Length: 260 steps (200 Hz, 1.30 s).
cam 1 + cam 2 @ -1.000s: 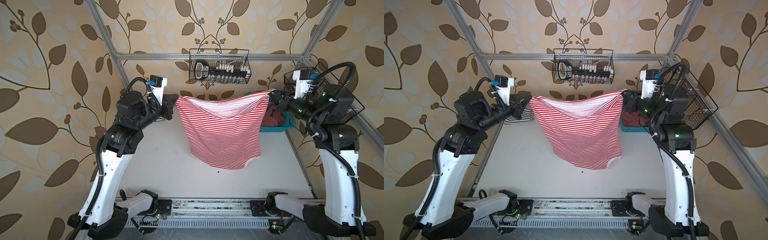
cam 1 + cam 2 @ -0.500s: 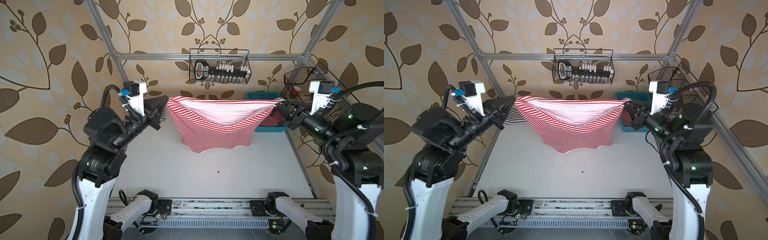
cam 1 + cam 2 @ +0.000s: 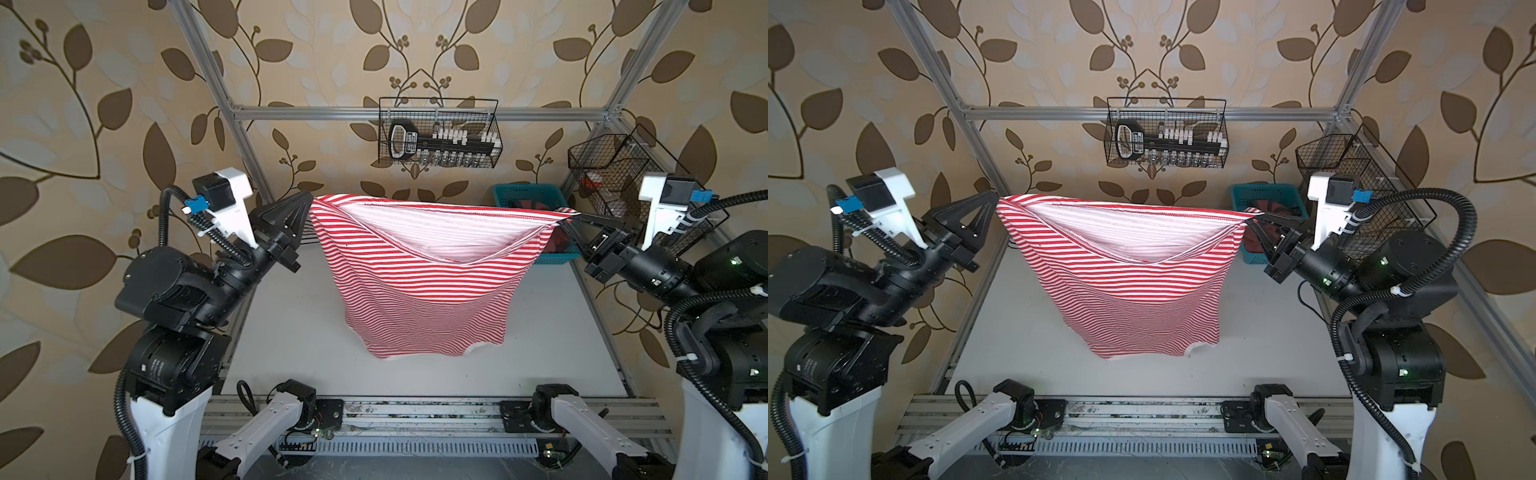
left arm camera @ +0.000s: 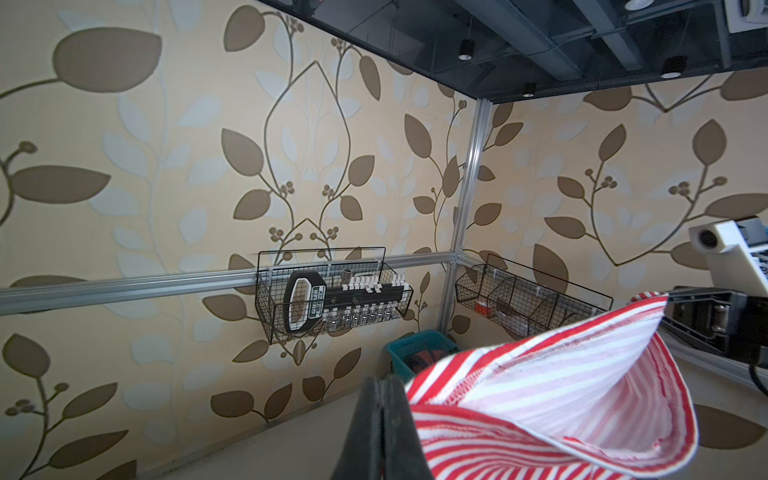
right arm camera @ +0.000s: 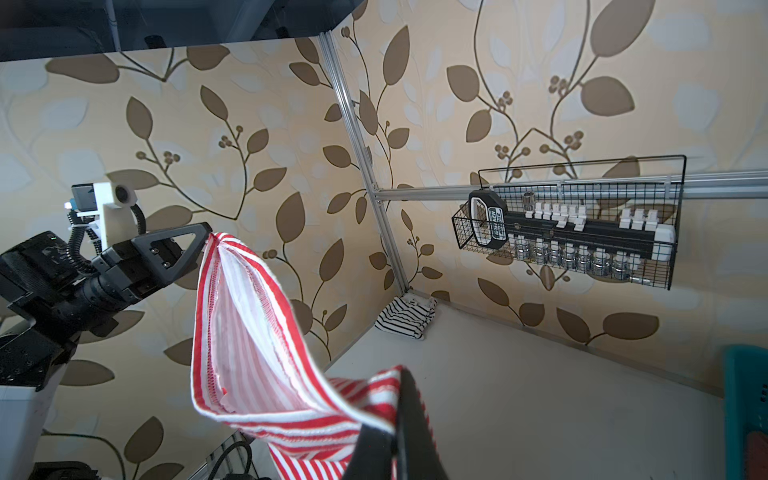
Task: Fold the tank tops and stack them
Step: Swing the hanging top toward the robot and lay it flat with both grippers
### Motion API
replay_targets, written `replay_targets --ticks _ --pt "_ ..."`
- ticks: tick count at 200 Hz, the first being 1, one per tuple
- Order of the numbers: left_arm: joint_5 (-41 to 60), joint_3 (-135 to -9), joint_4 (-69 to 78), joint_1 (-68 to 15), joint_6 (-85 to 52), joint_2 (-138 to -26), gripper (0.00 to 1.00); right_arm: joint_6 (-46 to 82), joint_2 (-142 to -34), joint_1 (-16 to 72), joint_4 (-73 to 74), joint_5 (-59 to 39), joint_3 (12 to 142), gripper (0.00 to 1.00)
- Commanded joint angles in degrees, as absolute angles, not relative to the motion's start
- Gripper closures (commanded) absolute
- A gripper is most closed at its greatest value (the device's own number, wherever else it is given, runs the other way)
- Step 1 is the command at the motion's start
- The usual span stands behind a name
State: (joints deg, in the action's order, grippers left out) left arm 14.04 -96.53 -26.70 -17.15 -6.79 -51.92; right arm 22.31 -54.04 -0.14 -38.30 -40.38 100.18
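In both top views the red-striped tank top [image 3: 424,291] hangs in mid-air, stretched by its upper hem between the left end effector [image 3: 308,199] at nine o'clock and the right end effector [image 3: 575,214] at three, each clamped tight on a corner. Its lower edge dangles near the tabletop [image 3: 286,332], which lies bare toward six o'clock: room enough to lay it flat.

From the left wrist, the closed jaws pinch the hem.

From the right wrist, the black-striped tank top [image 5: 405,318] sits folded in the far corner, just below the centre of view. I'd say one is done — this one needs laying, folding, stacking.
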Motion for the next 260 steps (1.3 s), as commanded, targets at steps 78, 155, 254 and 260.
replay_targets --ticks 78,155,254,260 --pt "4.0 -90.6 -14.5 -15.4 -7.1 -94.7 1.00 20.3 -90.0 3.6 -35.0 -31.8 85.3 1.00" --pt "13.7 -112.8 -7.3 -7.7 -16.9 -129.1 1.00 25.4 -126.4 2.4 -36.7 -26.4 108.2 1.00" --pt "12.9 -136.4 -3.9 -5.3 -26.5 -147.9 0.59 37.4 -138.8 -0.4 -29.1 -29.5 121.7 0.72" --pt "12.4 -136.5 -2.8 -5.1 -27.1 -147.6 0.58 37.6 -137.9 -0.5 -28.0 -29.5 121.2 0.70"
